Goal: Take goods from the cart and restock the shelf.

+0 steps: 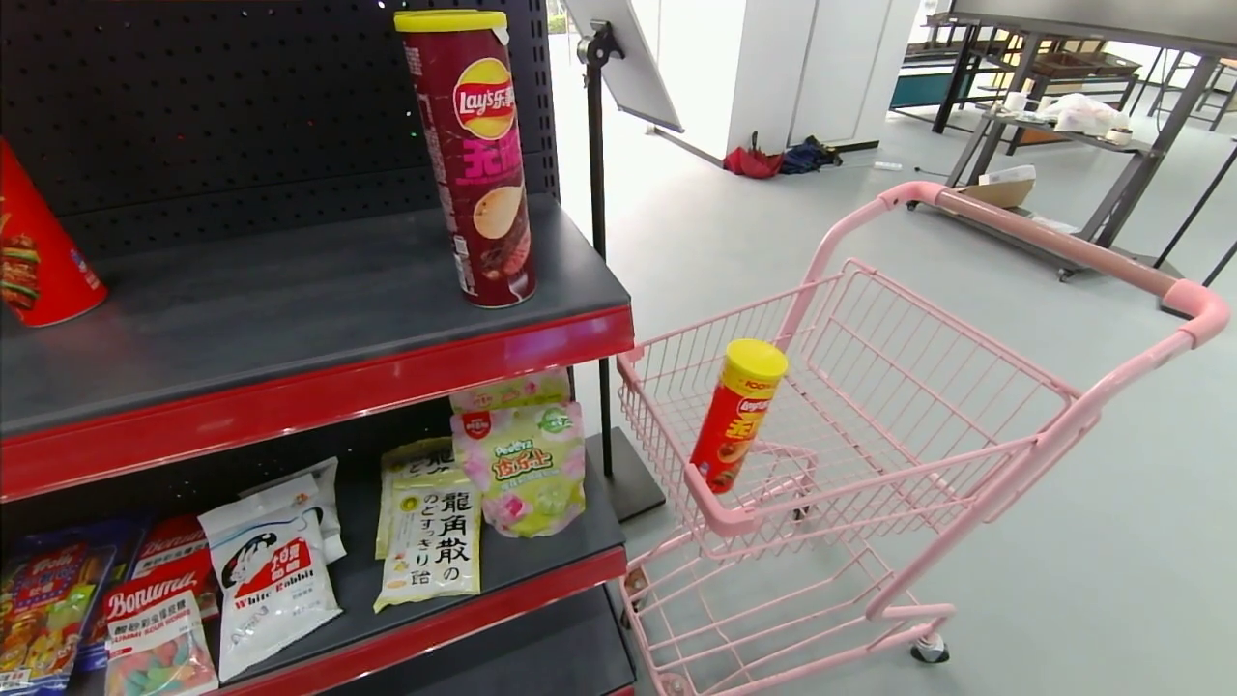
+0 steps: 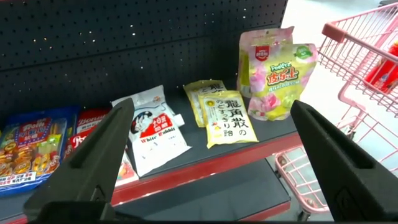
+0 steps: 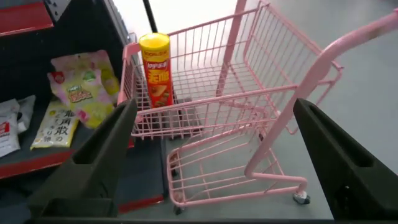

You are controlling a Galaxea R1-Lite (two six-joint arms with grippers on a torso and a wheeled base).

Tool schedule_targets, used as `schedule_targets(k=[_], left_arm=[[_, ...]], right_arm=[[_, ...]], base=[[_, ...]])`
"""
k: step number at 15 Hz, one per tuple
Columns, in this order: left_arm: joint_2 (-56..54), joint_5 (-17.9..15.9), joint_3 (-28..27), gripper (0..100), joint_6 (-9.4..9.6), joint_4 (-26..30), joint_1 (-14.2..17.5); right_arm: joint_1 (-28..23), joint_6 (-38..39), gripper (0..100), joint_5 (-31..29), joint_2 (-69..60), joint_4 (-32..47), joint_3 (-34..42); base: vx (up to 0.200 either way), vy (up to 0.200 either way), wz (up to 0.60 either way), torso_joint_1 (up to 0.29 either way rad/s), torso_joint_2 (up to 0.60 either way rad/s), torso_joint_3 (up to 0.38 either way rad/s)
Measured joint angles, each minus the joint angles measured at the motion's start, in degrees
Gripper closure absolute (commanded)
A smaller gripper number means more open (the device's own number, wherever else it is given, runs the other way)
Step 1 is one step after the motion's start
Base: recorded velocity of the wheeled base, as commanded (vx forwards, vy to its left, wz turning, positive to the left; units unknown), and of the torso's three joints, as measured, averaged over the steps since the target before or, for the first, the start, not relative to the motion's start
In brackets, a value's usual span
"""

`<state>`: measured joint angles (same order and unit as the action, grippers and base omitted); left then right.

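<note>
The pink cart (image 1: 1024, 224) stands on the grey floor, and the shelf unit (image 1: 290, 319) is just beside its front end. Inside the cart's basket, a red can with a yellow lid (image 1: 736, 416) leans in the front corner nearest the shelf, its lower part touching the basket's rim there. On the unit's upper board, up and across from that corner of the cart, a tall maroon can with a yellow lid (image 1: 478, 164) stands upright near the board's edge; a second red can (image 1: 39, 251) sits at the end of the same board far from the cart. On the lower board (image 1: 359, 580), a pink-and-green pouch (image 1: 522, 464) stands closest to the cart, then a yellow bag (image 1: 435, 536) and a white bag (image 1: 271, 570) lie farther from it. The left gripper (image 2: 211, 107) hangs released, fingers spread wide, facing the lower board's bags. The right gripper (image 3: 214, 106) is likewise released and holds nothing, facing the cart.
</note>
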<state>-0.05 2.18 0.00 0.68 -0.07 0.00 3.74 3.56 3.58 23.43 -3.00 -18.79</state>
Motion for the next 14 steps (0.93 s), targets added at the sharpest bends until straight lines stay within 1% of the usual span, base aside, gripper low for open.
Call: schedule_targets(k=[1,5,7,9,12,14], left_arm=[[0.0,0.0,0.0,0,-0.02,0.0,0.0],[0.0,0.0,0.0,0,0.0,0.0,0.0],[0.0,0.1,0.0,0,0.0,0.0,0.0],[0.0,0.1,0.0,0,0.0,0.0,0.0],[0.0,0.1,0.0,0,0.05,0.0,0.0],[0.0,0.2,0.0,0,0.24,-0.1,0.0]], right_arm=[[1.2,0.4,0,0.7,7.4,-2.5,-2.1],[7.7,1.9,0,2.6,39.0,-21.8,-4.8],[10.3,2.6,0,4.2,52.4,-31.5,-5.6],[12.4,2.9,0,7.2,63.5,-39.7,-6.5],[13.7,3.2,0,9.0,74.4,-46.9,-8.4],[13.9,3.3,0,9.9,80.0,-49.2,-10.1]], base=[[0.0,0.0,0.0,0.0,0.0,0.0],[0.0,0.0,0.0,0.0,0.0,0.0],[0.0,0.0,0.0,0.0,0.0,0.0],[0.0,0.0,0.0,0.0,0.0,0.0],[0.0,0.0,0.0,0.0,0.0,0.0],[0.0,0.0,0.0,0.0,0.0,0.0]])
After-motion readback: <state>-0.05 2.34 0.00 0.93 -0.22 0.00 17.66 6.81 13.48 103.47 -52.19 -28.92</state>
